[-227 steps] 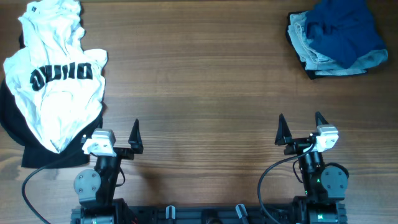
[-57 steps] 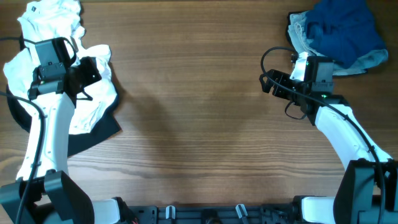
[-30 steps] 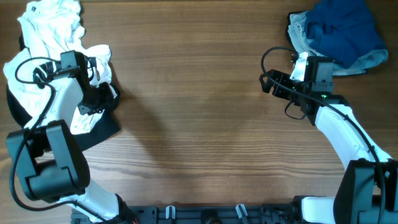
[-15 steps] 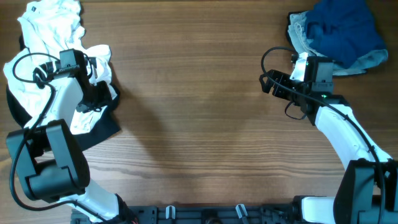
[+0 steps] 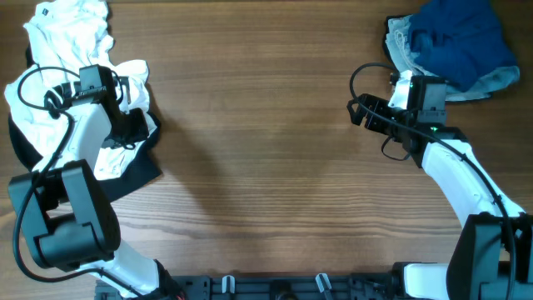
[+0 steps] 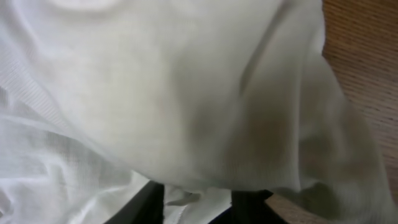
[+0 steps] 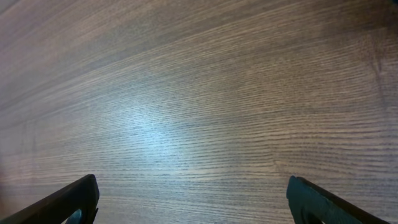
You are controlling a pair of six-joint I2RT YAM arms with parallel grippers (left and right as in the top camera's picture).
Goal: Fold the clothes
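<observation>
**Overhead.** The white shirt [image 5: 62,37] lies crumpled at the upper left of the frame, on top of a black garment [image 5: 137,173] whose edge shows below it. The left gripper [image 5: 129,133] is down at the shirt's right-hand edge, where white meets black. A blue pile [image 5: 458,42] sits at the upper right. The right gripper [image 5: 361,112] hangs over bare wood to the left of that pile, apart from it. The table [image 5: 266,125] is brown wood-grain, bare across its middle. Nothing of the room beyond it shows.

**Left wrist.** White cloth [image 6: 174,93] fills almost the whole frame. The left gripper [image 6: 196,200] shows only as two dark finger stubs at the bottom edge, with a fold between them. I cannot tell whether they have pinched it. A strip of wood [image 6: 367,56] shows at the right. To do this step well, I would take one layer at a hem or shoulder, leave the black garment out of the bite, then draw the shirt onto open wood to spread it.

**Right wrist.** The right gripper [image 7: 191,186] is spread wide and holds nothing. Only plain wood [image 7: 199,93] with a soft glare lies beneath it.
</observation>
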